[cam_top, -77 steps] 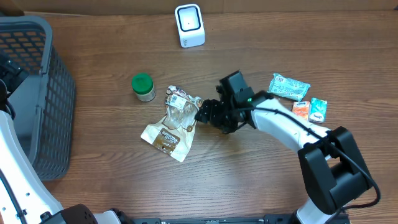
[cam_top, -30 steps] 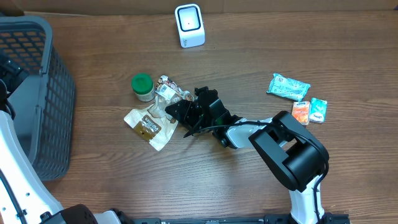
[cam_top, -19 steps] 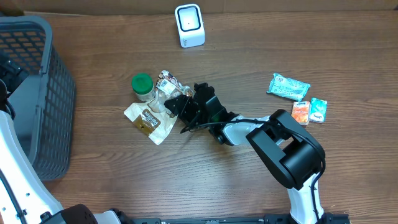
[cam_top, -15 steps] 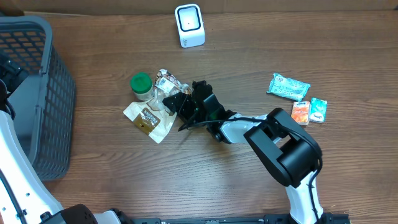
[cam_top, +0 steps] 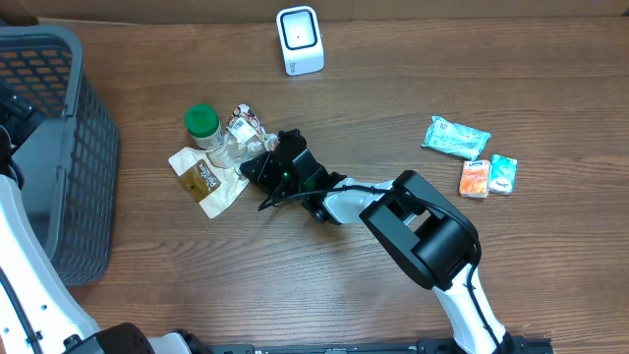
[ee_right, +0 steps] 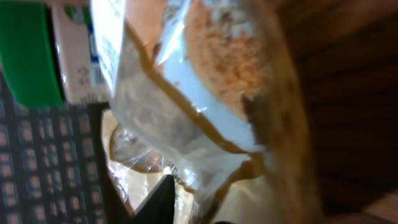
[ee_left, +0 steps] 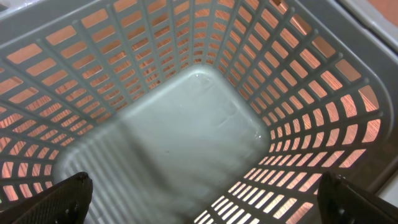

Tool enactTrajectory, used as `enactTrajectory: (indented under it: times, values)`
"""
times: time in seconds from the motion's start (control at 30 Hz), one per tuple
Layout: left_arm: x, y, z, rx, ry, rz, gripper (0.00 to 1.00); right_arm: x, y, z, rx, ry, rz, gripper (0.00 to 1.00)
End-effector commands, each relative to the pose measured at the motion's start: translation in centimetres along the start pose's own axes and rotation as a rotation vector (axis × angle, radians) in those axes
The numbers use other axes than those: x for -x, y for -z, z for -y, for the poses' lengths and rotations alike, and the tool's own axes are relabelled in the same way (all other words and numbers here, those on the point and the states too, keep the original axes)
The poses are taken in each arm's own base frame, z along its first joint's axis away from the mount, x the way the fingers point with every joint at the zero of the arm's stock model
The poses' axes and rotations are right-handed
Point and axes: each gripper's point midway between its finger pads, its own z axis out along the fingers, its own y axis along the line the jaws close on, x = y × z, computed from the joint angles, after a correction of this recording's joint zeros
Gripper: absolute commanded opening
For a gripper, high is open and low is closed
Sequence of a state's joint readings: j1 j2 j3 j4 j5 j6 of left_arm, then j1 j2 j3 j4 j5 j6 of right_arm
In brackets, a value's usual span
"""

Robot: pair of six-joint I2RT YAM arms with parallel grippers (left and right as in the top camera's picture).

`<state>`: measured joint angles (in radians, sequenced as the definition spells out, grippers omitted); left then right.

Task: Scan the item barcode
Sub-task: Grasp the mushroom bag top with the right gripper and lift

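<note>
A crumpled tan-and-clear snack pouch (cam_top: 203, 175) lies on the wooden counter (cam_top: 295, 285), just beside a green-lidded jar (cam_top: 201, 125) and well apart from the white barcode scanner (cam_top: 299, 39). The right claw (cam_top: 257, 169) sits at the pouch's edge; whether it grips the pouch cannot be told. The left claw (ee_left: 208, 196) hangs wide open above a grey plastic basket (ee_left: 298, 112).

grey basket (cam_top: 79, 177) left | green-lidded jar (cam_top: 201, 123) | three packets (cam_top: 455, 136) right
</note>
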<state>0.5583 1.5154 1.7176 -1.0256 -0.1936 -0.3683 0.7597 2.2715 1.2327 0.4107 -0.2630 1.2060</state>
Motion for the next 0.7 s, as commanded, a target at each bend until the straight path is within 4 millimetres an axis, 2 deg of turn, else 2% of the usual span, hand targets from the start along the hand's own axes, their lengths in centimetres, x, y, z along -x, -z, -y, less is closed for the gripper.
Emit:
enactTrajectory:
  times: [0.0, 0.17, 0.3, 0.43, 0.67]
  values:
    - [0.6, 0.3, 0.1, -0.006, 0.027, 0.013, 0.99, 0.2, -0.5, 2.8, -0.082, -0.023, 0.010, 0.04]
    - [0.6, 0.3, 0.1, -0.006, 0.027, 0.014, 1.00, -0.5, 0.1, 2.5, -0.052, 0.039, -0.093, 0.04]
    - [0.6, 0.3, 0.1, -0.006, 0.027, 0.013, 1.00, -0.6, 1.7, 1.9, -0.046, 0.110, -0.181, 0.04]
    - [0.6, 0.3, 0.1, -0.006, 0.027, 0.013, 1.00, 0.0, 4.8, 2.0, -0.112, 0.210, -0.241, 0.04]
    - [0.6, 0.3, 0.1, -0.006, 0.027, 0.013, 1.00, 2.6, 10.7, 3.5, -0.280, 0.395, -0.351, 0.04]
